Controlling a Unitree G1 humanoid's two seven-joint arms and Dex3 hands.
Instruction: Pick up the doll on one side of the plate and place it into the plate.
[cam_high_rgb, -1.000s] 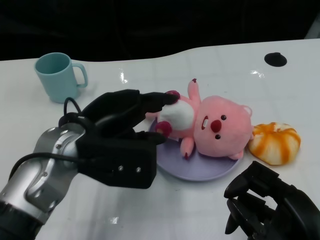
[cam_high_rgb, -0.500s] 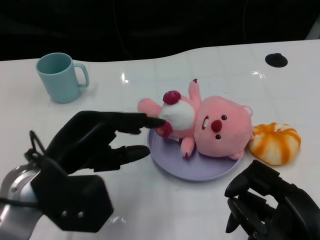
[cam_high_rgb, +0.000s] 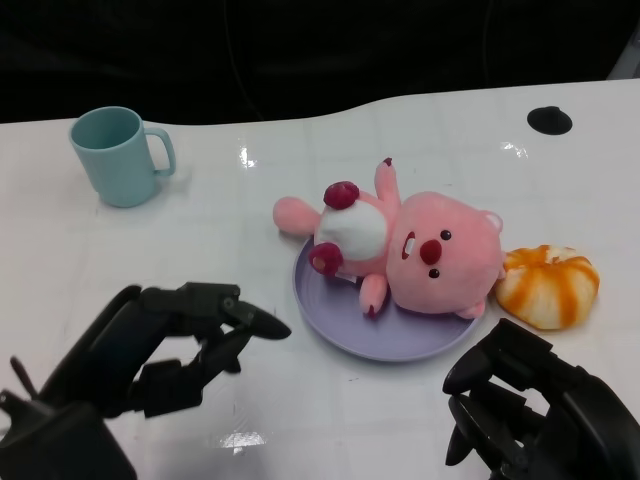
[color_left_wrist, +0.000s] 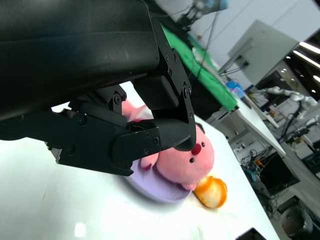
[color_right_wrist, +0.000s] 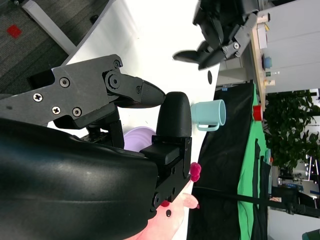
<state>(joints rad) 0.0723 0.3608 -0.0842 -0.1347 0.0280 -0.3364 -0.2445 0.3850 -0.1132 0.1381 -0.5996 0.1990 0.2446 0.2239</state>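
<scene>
Doll, pink, lies on the purple plate in the head view, one leg past its rim; left robot hand is closing empty, right robot hand hangs curled, holding nothing. Teal mug and orange bun sit on the white bench. Left wrist view: doll beside bun. Right wrist view: mug beyond plate

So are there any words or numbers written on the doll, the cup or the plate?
None that can be read.
The pink doll, the teal cup, the purple plate and the orange-striped toy all show plain surfaces.
The room behind, in the wrist views, shows no readable sign either; things there are too small and blurred.
</scene>
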